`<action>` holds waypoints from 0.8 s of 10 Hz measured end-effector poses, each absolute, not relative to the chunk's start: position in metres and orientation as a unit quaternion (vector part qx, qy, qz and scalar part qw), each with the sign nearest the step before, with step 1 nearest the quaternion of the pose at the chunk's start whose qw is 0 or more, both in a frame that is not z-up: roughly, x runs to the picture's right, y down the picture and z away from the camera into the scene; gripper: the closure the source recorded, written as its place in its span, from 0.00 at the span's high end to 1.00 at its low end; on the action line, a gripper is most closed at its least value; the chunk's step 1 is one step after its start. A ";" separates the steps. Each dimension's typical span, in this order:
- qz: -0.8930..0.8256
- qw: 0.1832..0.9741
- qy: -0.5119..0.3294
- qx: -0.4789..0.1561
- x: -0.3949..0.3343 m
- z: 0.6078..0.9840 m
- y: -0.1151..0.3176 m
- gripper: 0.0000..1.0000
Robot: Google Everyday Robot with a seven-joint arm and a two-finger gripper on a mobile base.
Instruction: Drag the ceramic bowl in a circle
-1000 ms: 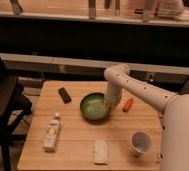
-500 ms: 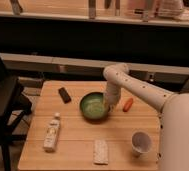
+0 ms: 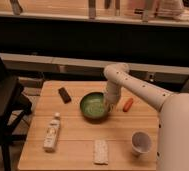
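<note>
The ceramic bowl [image 3: 94, 106] is round, shallow and dark green with a paler speckled inside. It sits near the middle of the wooden table [image 3: 78, 145]. My white arm reaches in from the right and bends down to the bowl. My gripper [image 3: 108, 105] is at the bowl's right rim, touching it or just inside it. The wrist hides the fingertips.
A small white cup [image 3: 141, 142] stands at the front right. An orange carrot-like item [image 3: 128, 104] lies right of the bowl. A dark bar [image 3: 64, 94] lies back left, a bottle [image 3: 51, 132] front left, a pale packet [image 3: 101, 151] at the front. A dark chair [image 3: 3, 105] stands left.
The bowl and my gripper have hardly moved, staying together near the table's middle. The other items have not moved.
</note>
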State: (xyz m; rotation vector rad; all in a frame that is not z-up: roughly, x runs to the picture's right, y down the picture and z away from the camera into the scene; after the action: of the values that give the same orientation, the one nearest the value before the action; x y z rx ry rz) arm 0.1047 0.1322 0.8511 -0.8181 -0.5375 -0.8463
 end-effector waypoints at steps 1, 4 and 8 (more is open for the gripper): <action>-0.395 0.797 -0.251 -0.382 0.103 0.850 0.133 0.04; -0.393 0.795 -0.251 -0.387 0.106 0.847 0.133 0.04; -0.396 0.790 -0.253 -0.395 0.100 0.848 0.131 0.04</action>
State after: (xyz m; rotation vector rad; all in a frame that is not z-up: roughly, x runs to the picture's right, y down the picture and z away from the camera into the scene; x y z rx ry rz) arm 0.0996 0.1309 0.8478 -0.8502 -0.5445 -0.8519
